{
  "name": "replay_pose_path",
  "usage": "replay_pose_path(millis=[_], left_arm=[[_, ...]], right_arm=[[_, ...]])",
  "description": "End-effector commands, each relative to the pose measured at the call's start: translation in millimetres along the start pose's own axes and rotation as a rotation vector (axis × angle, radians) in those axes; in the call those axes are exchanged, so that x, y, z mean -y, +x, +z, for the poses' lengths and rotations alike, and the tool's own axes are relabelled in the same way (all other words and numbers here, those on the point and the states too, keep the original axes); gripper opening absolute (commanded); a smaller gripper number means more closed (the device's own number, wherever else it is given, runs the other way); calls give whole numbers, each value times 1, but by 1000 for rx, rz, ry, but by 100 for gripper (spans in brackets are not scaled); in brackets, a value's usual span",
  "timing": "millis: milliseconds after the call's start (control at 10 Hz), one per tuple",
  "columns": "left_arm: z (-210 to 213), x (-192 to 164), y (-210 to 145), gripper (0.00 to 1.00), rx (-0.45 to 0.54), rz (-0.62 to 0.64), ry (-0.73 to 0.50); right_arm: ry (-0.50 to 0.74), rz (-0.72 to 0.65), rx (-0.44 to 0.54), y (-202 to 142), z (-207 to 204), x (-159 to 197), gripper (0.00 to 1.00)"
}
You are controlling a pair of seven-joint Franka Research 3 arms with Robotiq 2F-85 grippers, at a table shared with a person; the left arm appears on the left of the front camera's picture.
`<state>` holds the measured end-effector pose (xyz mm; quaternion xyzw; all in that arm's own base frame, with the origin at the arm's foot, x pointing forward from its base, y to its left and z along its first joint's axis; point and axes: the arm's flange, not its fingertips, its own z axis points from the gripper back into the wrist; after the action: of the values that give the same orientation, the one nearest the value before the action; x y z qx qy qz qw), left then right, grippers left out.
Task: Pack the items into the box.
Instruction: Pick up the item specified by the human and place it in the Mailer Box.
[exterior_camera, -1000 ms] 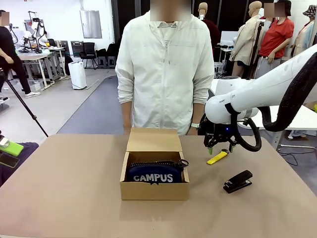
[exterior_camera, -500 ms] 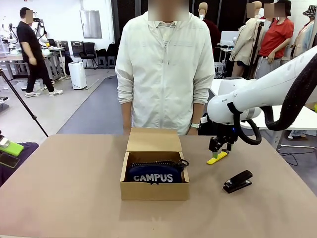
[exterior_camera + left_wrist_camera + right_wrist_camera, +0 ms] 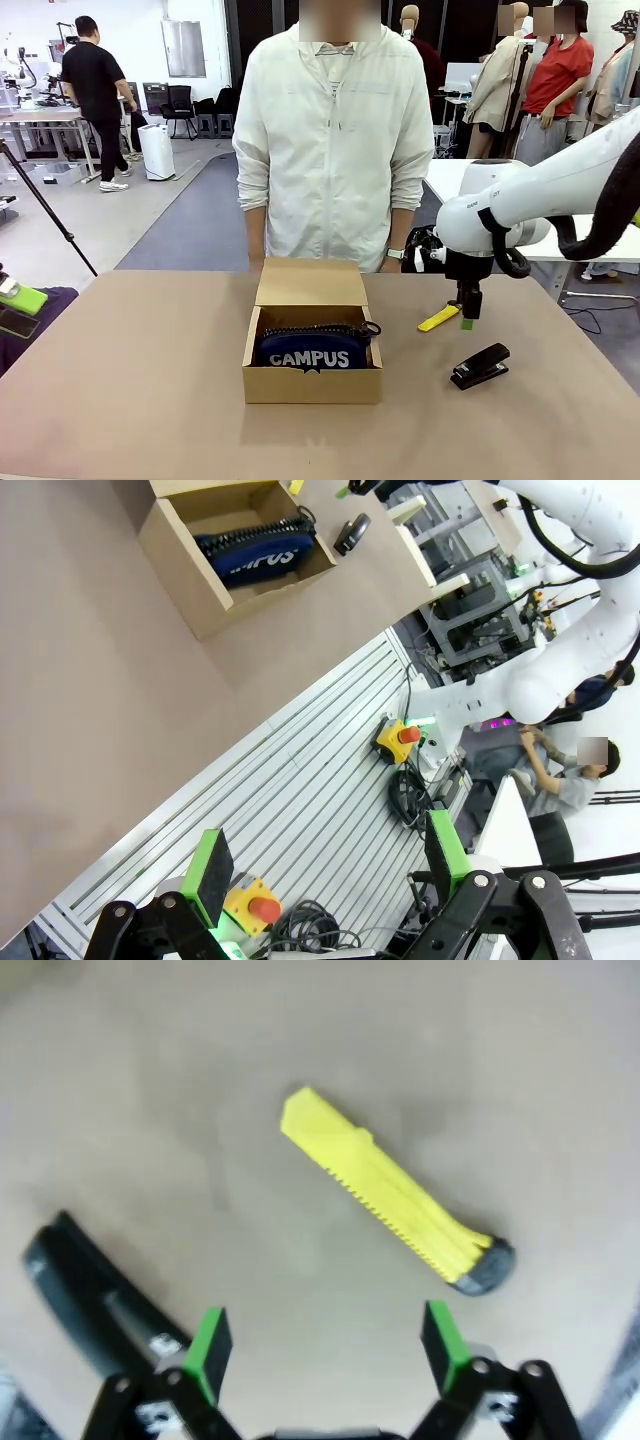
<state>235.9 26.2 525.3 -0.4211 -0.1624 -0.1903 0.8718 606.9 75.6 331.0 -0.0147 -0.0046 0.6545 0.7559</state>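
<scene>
Ridged yellow stick (image 3: pixel 385 1195), plain cardboard box (image 3: pixel 312 385)

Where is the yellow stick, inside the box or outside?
Outside. The yellow stick lies flat on the table, right of the open box, near the open right gripper.

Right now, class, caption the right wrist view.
Open right gripper above a yellow tool lying on the table, black stapler nearby.
</scene>
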Motion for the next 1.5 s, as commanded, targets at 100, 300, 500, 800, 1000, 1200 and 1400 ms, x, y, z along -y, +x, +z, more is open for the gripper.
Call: replay_pose_path(millis=[100,300,500,800,1000,1200,1400], left_arm=[[-1,-3,-3,100,2,-13,3],[-1,-3,-3,100,2,-13,3],[-1,-3,-3,100,2,-13,3],[-1,-3,-3,100,2,-13,3],[-1,-3,-3,100,2,-13,3],[-1,-3,-3,100,2,-13,3],[-1,-3,-3,100,2,-13,3]], right_arm=[[-7,917,208,-9,2,-8,100],[-9,829,303,-1,0,4,100],[-45,481,60,6,0,-3,100],[-84,567,112,5,-7,3,100],[-103,694,105,14,-8,19,100],[-76,756,55,23,-7,36,100],[-19,791,18,34,-13,47,100]])
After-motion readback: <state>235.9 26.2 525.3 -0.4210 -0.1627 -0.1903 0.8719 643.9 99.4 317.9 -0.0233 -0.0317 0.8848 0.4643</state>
